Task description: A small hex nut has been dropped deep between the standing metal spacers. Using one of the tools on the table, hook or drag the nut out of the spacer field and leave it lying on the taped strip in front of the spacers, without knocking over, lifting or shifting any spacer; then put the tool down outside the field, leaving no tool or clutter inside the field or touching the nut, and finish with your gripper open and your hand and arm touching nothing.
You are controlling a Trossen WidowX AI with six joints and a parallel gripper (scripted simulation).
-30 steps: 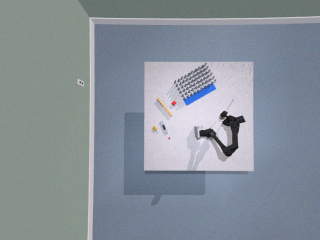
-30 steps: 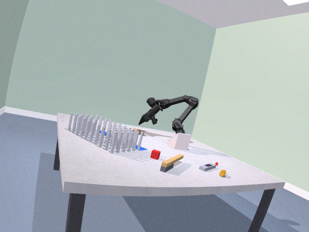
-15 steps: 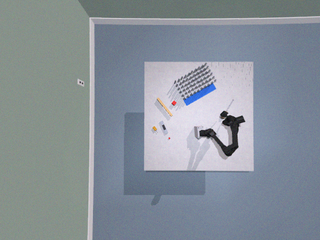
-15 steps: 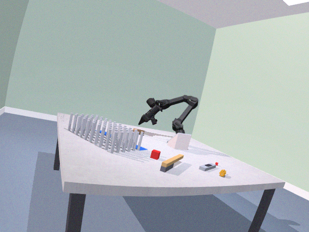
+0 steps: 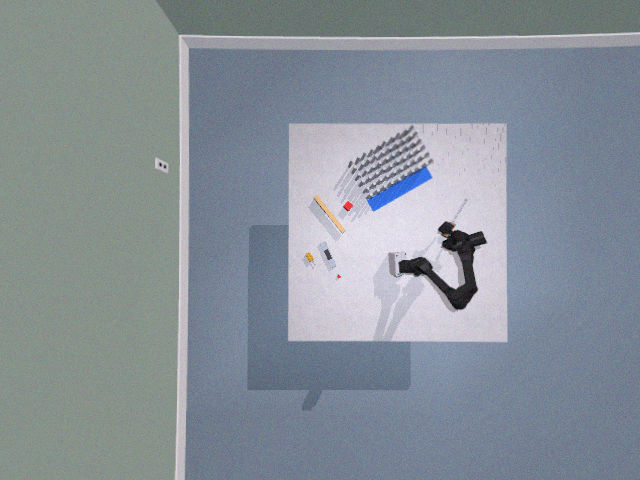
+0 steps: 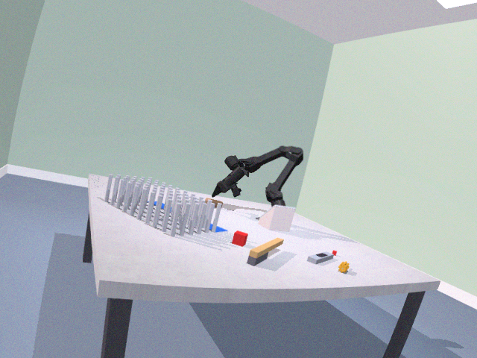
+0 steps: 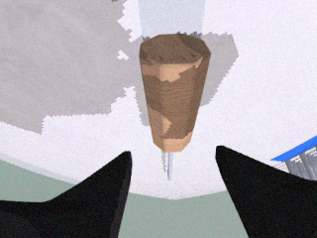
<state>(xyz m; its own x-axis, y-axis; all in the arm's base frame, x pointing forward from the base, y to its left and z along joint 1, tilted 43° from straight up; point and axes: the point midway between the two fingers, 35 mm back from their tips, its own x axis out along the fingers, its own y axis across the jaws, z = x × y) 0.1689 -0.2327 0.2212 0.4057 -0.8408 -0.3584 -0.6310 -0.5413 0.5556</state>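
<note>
While the arm reached toward the table's (image 5: 310,320) far right quarter, the gripper (image 7: 173,175) hovered above the brown-handled pick tool (image 7: 173,89), jaws part-open and empty, one finger either side of the handle without touching it. The spacers (image 5: 390,160) stood upright toward the table's far edge, bordered by the blue taped strip (image 5: 400,188). The nut could not be made out among them.

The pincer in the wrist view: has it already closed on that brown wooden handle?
No, the pincer is open, its two black fingers standing apart on either side of the brown handle with clear gaps, touching nothing.
</note>
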